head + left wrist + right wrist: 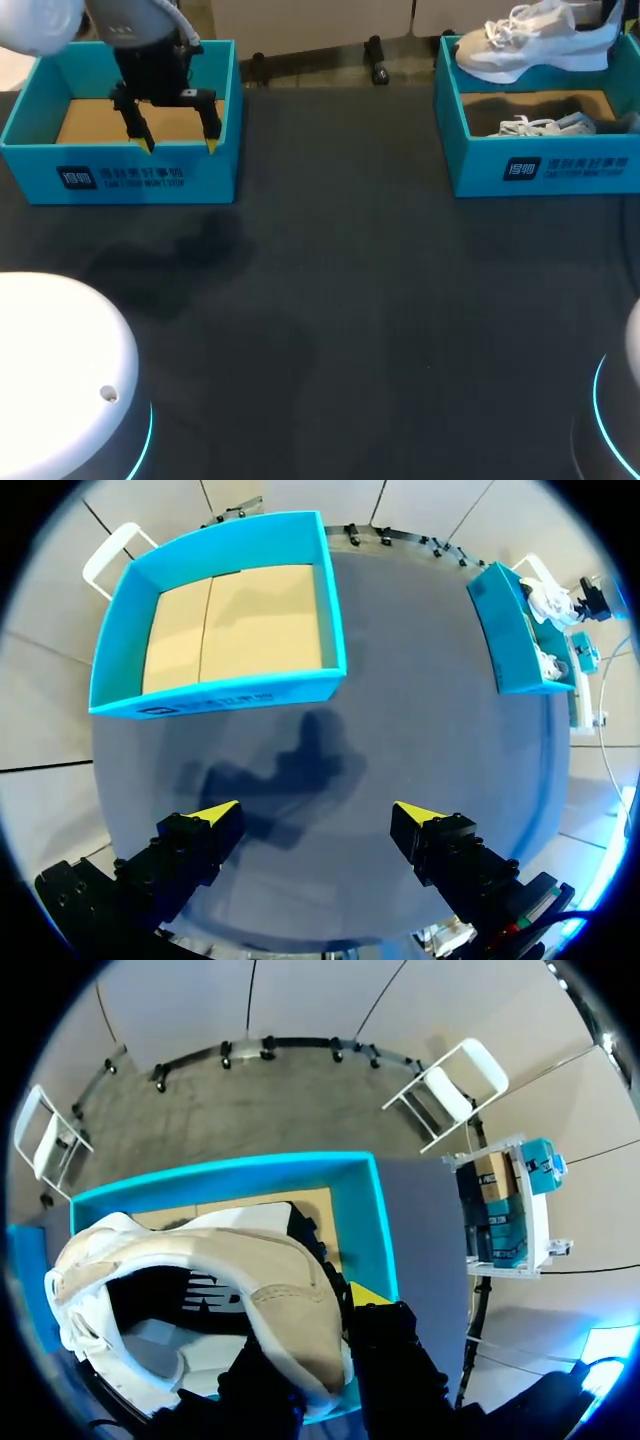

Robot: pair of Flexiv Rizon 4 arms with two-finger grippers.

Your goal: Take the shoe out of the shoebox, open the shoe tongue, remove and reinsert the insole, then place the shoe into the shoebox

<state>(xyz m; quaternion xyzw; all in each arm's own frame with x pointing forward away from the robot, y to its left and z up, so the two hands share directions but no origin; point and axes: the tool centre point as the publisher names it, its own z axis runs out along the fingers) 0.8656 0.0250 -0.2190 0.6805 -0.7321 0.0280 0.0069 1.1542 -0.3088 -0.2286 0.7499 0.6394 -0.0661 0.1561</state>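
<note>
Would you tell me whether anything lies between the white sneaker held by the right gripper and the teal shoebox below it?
Yes. A second white shoe lies inside the teal cardboard shoebox, on its floor below the white sneaker in the right gripper. It covers part of the floor; nothing else visible intervenes.

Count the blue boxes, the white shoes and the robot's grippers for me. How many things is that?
Blue shoeboxes: 2, the left box and the right box.
White shoes: 2, the lifted shoe and the other shoe, lying in the right box.
Grippers: 2, the left gripper and the right gripper.
Total: 6.
</note>
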